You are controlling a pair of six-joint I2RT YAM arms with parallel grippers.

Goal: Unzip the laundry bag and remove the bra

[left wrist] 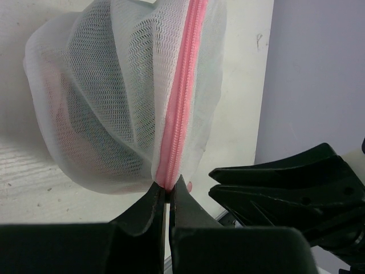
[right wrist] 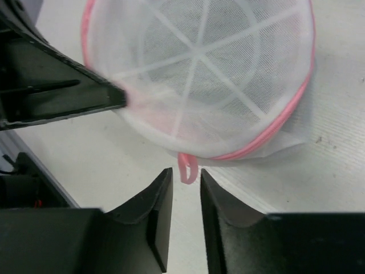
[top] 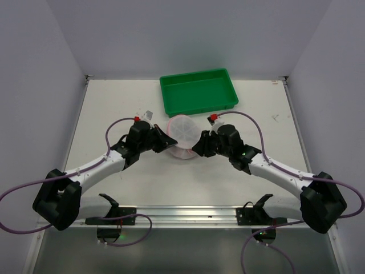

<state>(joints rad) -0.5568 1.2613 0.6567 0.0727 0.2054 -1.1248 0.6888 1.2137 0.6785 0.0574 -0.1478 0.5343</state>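
The laundry bag (top: 182,135) is a round white mesh dome with pink zipper trim, zipped shut, in the middle of the table. My left gripper (top: 165,141) is shut on the bag's pink zipper edge (left wrist: 181,108) at its left side; it shows in the left wrist view (left wrist: 167,190). My right gripper (top: 199,145) is open at the bag's right side. In the right wrist view (right wrist: 186,174) a small pink loop tab (right wrist: 187,166) hangs between its fingertips, untouched. The bra is hidden inside the mesh (right wrist: 199,63).
A green rectangular tray (top: 198,91) stands just behind the bag at the table's far edge. White walls close in the table on three sides.
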